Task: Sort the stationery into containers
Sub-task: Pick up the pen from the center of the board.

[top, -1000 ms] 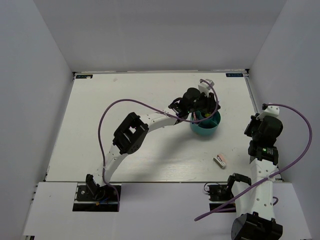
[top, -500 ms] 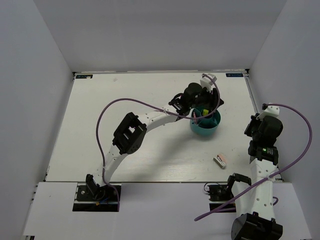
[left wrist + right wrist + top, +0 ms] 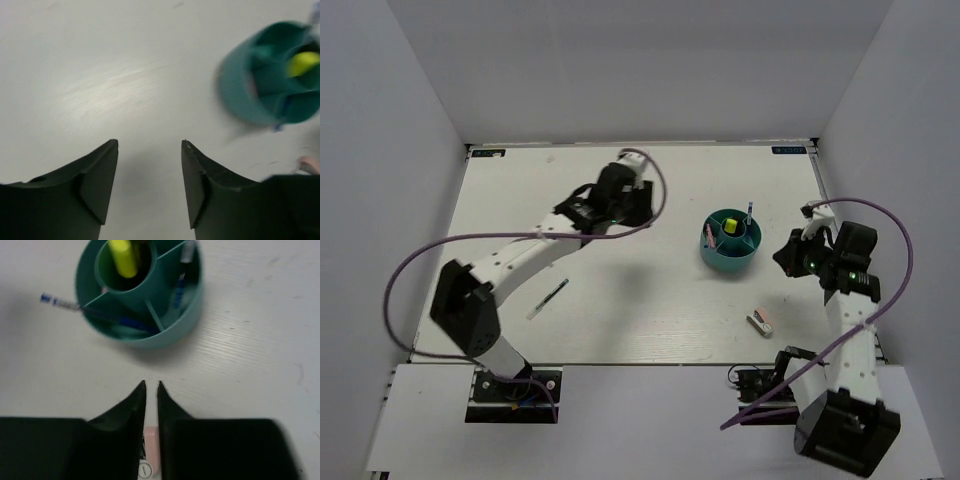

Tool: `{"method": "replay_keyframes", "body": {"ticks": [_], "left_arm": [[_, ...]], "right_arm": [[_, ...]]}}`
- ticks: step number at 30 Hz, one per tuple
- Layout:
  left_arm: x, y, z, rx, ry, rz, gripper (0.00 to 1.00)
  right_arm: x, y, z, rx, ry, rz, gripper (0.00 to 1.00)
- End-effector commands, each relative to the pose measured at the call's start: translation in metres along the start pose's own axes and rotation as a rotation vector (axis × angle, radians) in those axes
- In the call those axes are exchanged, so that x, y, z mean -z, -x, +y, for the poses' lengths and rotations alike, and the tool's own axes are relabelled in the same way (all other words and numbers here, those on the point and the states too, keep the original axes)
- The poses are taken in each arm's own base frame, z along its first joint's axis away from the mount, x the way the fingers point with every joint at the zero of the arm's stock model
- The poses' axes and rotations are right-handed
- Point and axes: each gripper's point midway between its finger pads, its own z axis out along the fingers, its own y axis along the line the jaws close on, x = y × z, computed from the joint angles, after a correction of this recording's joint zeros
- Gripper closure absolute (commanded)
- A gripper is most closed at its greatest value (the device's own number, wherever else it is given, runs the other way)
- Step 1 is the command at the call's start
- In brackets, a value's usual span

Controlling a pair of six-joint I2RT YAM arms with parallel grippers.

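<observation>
The round teal organiser (image 3: 730,258) stands right of the table's middle. It holds a yellow-capped highlighter (image 3: 727,225) and a thin blue pen (image 3: 107,317) that sticks out over its rim. My left gripper (image 3: 638,208) hangs well to the left of the organiser (image 3: 240,95), open and empty. My right gripper (image 3: 785,255) is just right of the organiser (image 3: 150,337), shut with nothing between its fingers. The small pink-white block (image 3: 760,322) lies on the table; in the right wrist view this block (image 3: 152,450) shows below the fingers. Another thin pen (image 3: 548,298) lies at the front left.
White walls enclose the table on the left, back and right. The left arm's purple cable (image 3: 430,250) loops over the left part of the table. The right arm's cable (image 3: 895,290) arcs along the right edge.
My left gripper has opened and pulled back leftward from the organiser, uncovering a pen on the table. The right arm has swung in toward the organiser.
</observation>
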Motion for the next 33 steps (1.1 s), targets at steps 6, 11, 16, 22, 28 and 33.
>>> {"method": "replay_keyframes", "body": {"ticks": [6,11,16,22,28,33], "left_arm": [[0.138,-0.160,0.147,-0.117,0.394,0.647,0.39],[0.135,-0.204,0.160,-0.163,0.378,0.755,0.44],[0.126,-0.208,0.177,-0.221,0.449,0.790,0.44],[0.115,-0.212,0.194,-0.099,0.432,0.799,0.45],[0.104,-0.208,0.205,-0.076,0.409,0.817,0.46],[0.099,-0.222,0.209,-0.057,0.382,0.859,0.47]], "right_arm": [[0.006,0.004,0.070,-0.010,0.521,0.113,0.67],[0.006,0.001,0.067,0.015,0.468,0.097,0.68],[0.009,-0.001,0.068,0.030,0.451,0.078,0.68],[0.010,-0.001,0.069,0.023,0.457,0.085,0.68],[0.012,0.000,0.069,0.041,0.453,0.070,0.68],[0.012,0.001,0.068,0.046,0.444,0.065,0.68]]}}
